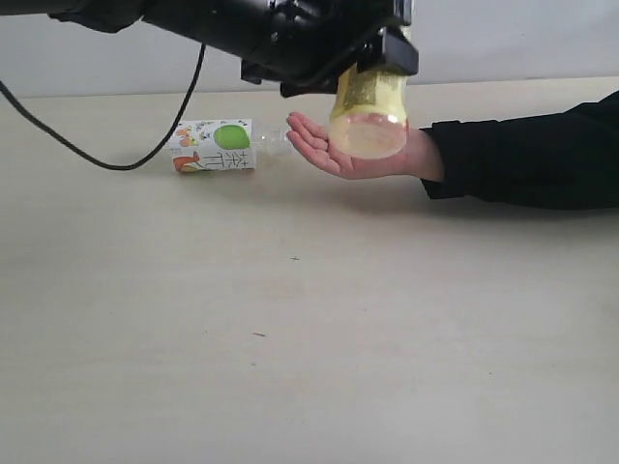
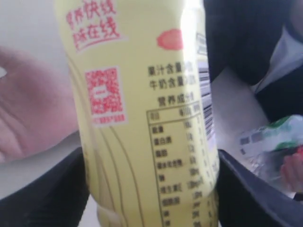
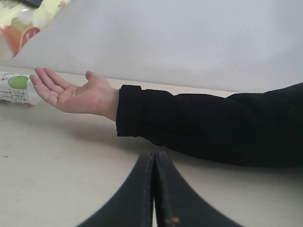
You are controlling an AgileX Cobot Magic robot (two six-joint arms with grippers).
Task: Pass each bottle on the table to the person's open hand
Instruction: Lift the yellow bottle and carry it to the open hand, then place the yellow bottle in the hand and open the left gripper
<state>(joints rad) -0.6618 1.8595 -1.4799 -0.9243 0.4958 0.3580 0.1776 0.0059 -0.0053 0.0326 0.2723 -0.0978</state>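
My left gripper (image 1: pixel 385 60) is shut on the yellow bottle (image 1: pixel 368 121), gripping its body from both sides (image 2: pixel 149 189). The bottle hangs tilted, base toward the exterior camera, above the person's open hand (image 1: pixel 343 155). In the right wrist view the yellow bottle (image 3: pixel 28 19) is clearly apart from the palm (image 3: pixel 75 94). A short bottle with a green-apple label (image 1: pixel 218 147) lies on its side on the table (image 1: pixel 290 338), just beyond the fingertips. My right gripper (image 3: pixel 154 156) is shut and empty, well above the table near the black sleeve.
The person's arm in a black sleeve (image 1: pixel 522 159) reaches in from the right across the table. A black cable (image 1: pixel 97 155) droops from my left arm in a loop above the tabletop at the left. A pale wall stands behind.
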